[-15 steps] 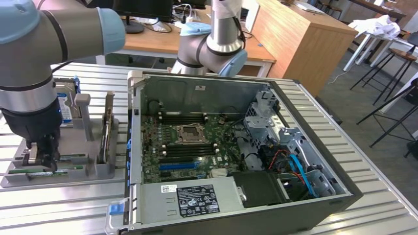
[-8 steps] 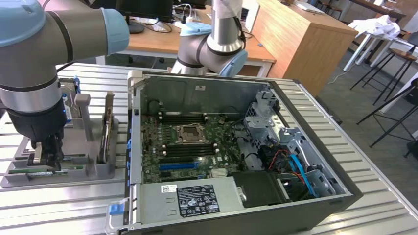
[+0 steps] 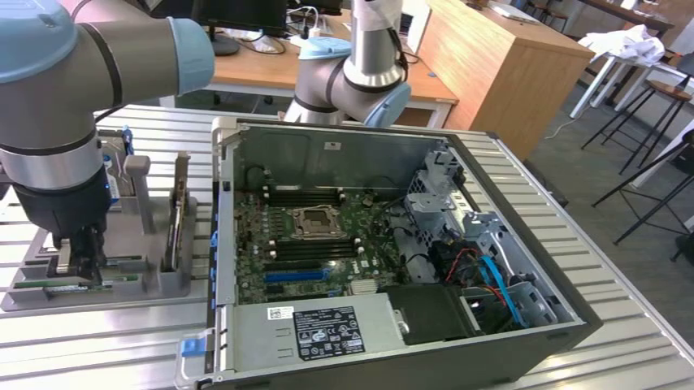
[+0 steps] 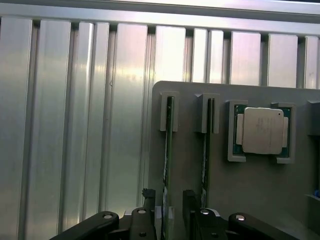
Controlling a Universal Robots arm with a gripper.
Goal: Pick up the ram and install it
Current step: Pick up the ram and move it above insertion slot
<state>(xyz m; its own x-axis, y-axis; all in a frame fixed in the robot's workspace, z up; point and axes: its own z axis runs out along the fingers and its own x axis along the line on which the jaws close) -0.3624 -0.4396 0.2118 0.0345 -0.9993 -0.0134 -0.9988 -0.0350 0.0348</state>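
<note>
A: Where is the tool [image 4: 168, 197], and how do its fingers stand?

B: It hangs low over the grey holder [image 4: 260, 195], which lies on the bench [image 4: 75, 130]. Its two dark fingers [image 4: 189, 202] stand apart, and nothing is clamped between them.

A: And the ram [image 4: 169, 145]?

B: The ram stands on its edge in a slot of the holder, with one end in a small grey bracket. Toward the other end there is one finger on each side of it, so the stick passes through the gap. Whether a finger touches it, one cannot tell.

A: What is beside it?

B: A second stick [image 4: 205, 150] stands parallel in the next slot, just beside. Beyond that one, a silver processor chip [image 4: 262, 131] lies flat in its own pocket of the holder.

A: And the computer?

B: In the exterior view the open computer case [image 3: 325, 150] lies on the bench, to the exterior view's right of the holder. The arm [image 3: 65, 122] reaches down over the holder on the exterior view's left. The motherboard [image 3: 271, 244] faces up inside the case and carries a blue slot [image 3: 295, 276]. The ram is well apart from the board.
</note>
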